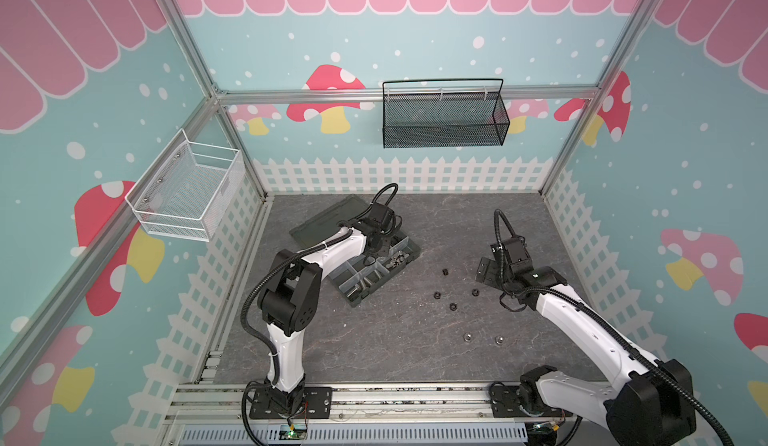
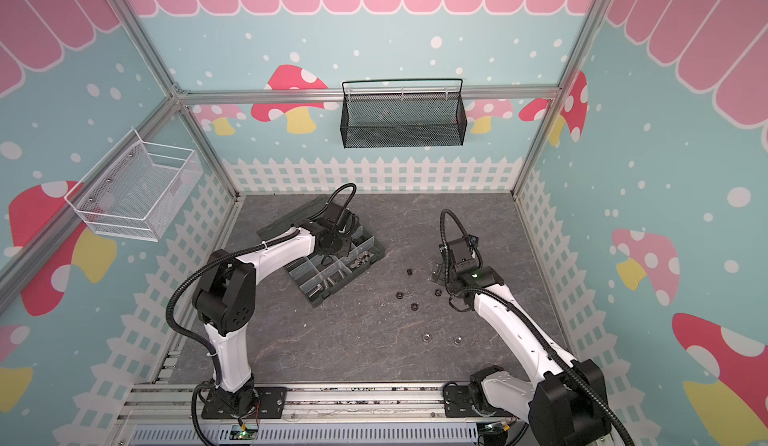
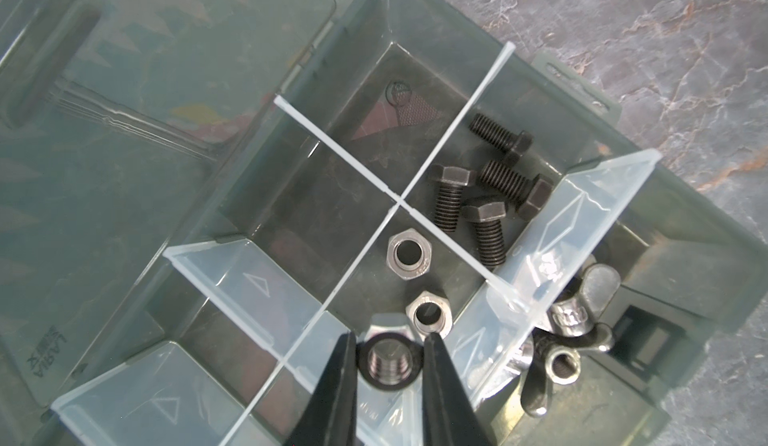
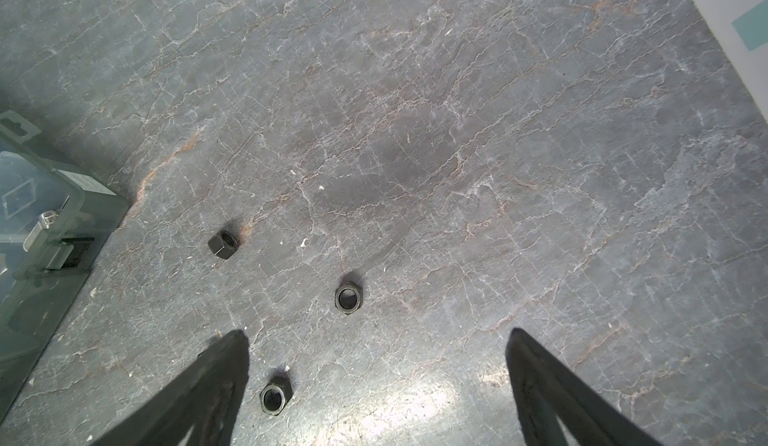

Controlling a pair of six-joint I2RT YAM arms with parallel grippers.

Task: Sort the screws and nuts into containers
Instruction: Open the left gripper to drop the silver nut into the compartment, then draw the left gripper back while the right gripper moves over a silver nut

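Left fingers (image 3: 338,385) flank a silver hex nut (image 3: 388,367) straight above the grey plastic compartment (image 3: 455,275) of its kind; gripping or released, I cannot tell.

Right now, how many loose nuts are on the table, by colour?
Black nuts: 4
Silver nuts: 2
Total: 6

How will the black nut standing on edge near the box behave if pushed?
The black nut rests on a hex flat, hole sideways: a push would probably topple it flat, not roll it. Looks like rigid metal, no give. On the smooth table it may skid instead.
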